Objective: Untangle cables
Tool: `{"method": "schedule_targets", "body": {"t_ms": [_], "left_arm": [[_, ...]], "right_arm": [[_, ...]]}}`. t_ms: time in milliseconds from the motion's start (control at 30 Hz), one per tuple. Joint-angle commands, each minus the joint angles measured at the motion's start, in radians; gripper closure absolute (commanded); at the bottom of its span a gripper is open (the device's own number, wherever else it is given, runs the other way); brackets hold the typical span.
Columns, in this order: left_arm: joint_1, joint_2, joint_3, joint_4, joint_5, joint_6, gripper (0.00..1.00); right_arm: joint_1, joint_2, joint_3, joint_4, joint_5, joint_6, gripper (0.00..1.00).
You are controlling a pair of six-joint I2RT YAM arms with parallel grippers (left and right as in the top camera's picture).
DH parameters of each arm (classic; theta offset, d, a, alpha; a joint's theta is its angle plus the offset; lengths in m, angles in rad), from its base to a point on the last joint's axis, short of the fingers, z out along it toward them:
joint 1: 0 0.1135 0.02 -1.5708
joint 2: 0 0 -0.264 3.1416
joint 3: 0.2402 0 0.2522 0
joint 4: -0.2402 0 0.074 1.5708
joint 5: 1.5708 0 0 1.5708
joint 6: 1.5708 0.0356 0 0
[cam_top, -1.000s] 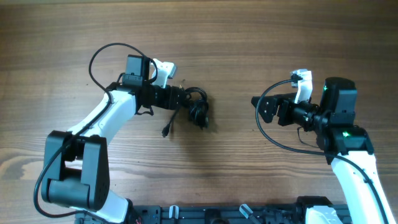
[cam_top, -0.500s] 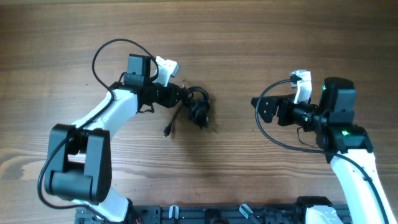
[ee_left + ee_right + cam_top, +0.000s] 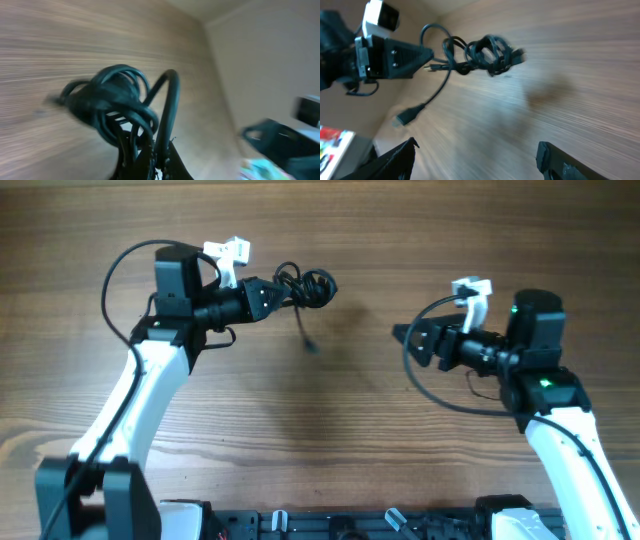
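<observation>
The cables [image 3: 311,285] are a small knotted black bundle hanging in the air off the tip of my left gripper [image 3: 272,292], which is shut on strands of it. One loose cord drops from the bundle to a plug end [image 3: 310,344]. In the left wrist view the cables [image 3: 116,104] loop just beyond my gripper [image 3: 156,161], with cords pinched between the jaws. My right gripper [image 3: 403,337] is open and holds nothing, well to the right of the bundle. The right wrist view shows the cables [image 3: 490,51], the hanging plug [image 3: 404,118] and the left gripper [image 3: 395,55] beyond my wide-apart right gripper [image 3: 477,152].
The wooden table [image 3: 330,430] lies below both arms. Thicker black wires [image 3: 440,395] loop off each arm near the wrists, at the left arm [image 3: 115,280] and at the right arm. A dark rail [image 3: 330,525] runs along the front edge.
My left gripper has shut on the cables and lifted them off the table, up and toward the back. The right gripper has shifted slightly left and its jaws have narrowed a little.
</observation>
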Motion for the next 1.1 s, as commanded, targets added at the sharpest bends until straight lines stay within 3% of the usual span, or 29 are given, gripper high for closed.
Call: {"method": "schedule_targets", "body": {"t_ms": [0,100,267,500,633,800,900,967,1033,1067], "left_arm": [[-0.007,-0.043,0.020,-0.004,0.310,-0.068,0.96],[-0.007,-0.043,0.020,0.014,0.435,-0.056,0.96],[-0.008,-0.043,0.020,0.093,0.741,0.067,0.96],[-0.015,-0.043,0.020,0.098,0.739,0.068,0.96],[-0.037,-0.043,0.020,0.098,0.739,0.067,0.96],[-0.100,-0.043,0.020,0.098,0.699,0.045,0.96],[-0.110,-0.043,0.020,0.097,0.671,0.016,0.96],[-0.110,-0.043,0.020,0.097,0.668,0.017,0.96],[-0.110,-0.043,0.020,0.097,0.659,0.017,0.96],[-0.110,-0.043,0.020,0.097,0.645,0.017,0.96]], "right_arm": [[0.150,-0.037,0.111,0.002,0.082,0.077,0.20],[0.256,-0.036,0.129,0.026,0.188,0.127,0.21],[0.263,-0.034,0.129,0.059,0.142,0.089,0.24],[0.262,-0.032,0.129,0.100,0.133,0.031,0.40],[0.263,-0.003,0.128,0.158,0.131,0.021,0.56],[0.262,0.125,0.128,0.303,-0.082,-0.005,0.58],[0.262,0.166,0.128,0.333,-0.087,-0.003,0.59],[0.263,0.168,0.128,0.338,-0.087,-0.002,0.68],[0.261,0.168,0.129,0.352,-0.070,-0.002,0.88],[0.254,0.167,0.129,0.360,-0.029,0.022,0.92]]}}
